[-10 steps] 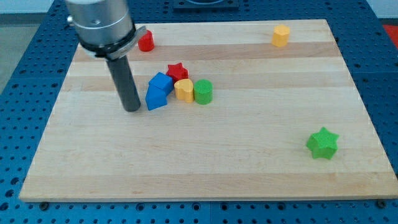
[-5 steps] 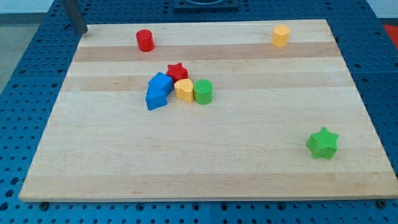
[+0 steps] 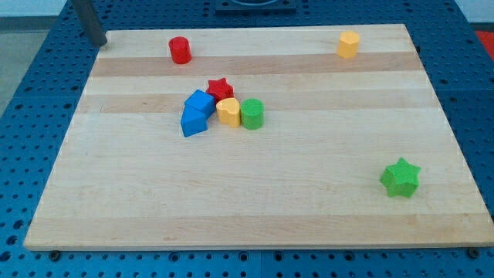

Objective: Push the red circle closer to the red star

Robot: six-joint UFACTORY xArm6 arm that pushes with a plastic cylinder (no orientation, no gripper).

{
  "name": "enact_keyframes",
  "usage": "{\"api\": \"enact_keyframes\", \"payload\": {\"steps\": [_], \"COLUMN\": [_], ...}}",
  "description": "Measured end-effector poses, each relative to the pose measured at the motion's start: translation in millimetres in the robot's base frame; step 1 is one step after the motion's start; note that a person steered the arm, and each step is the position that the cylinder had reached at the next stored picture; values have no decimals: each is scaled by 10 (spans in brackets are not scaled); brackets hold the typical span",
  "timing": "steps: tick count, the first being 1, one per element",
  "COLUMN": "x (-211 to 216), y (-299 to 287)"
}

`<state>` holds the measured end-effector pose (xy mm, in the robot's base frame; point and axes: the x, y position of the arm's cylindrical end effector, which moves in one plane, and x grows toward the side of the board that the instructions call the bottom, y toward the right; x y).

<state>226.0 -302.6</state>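
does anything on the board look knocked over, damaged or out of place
Nothing stands out. The red circle block sits upright near the wooden board's top edge, apart from the red star block. My tip is off the board's top-left corner, away from all blocks.

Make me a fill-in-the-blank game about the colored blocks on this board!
1. The red circle sits near the view's ____ edge of the board.
2. The red star touches a ____ block on its left.
3. The star alone at the view's lower right is ____.

Missing words: top; blue; green
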Motion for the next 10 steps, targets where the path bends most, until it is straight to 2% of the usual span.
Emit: {"api": "enact_keyframes", "payload": {"steps": [2, 4, 6, 8, 9, 10], "x": [-326, 572, 771, 1369, 1225, 1179], "y": [1132, 1594, 1935, 2101, 2101, 2612]}}
